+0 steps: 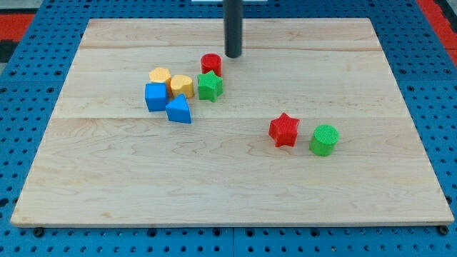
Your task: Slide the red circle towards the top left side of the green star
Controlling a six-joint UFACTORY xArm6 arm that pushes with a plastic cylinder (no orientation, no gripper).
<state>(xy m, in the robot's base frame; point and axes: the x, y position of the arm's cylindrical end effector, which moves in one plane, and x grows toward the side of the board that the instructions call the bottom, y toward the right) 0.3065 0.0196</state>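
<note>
The wooden board (235,193) fills most of the view and lies flat on a blue pegboard surface (28,128); it carries every block loose on its top, and there are no containers here, so nothing sits inside anything. The dark rod comes down from the view's top, and my tip (233,56) rests just to the upper right of the red circle (211,64), near it but seemingly not touching. It grips nothing, being a bare rod.

The red circle sits touching the top of the green star (210,86), so I judge the task nearly done, with a small leftward nudge remaining.

Left of the star cluster a blue cube (156,96), a blue wedge-like block (178,110) and two yellow blocks (160,75) (181,86). Well apart at the right stand a red star (284,130) and a green cylinder (324,140).
</note>
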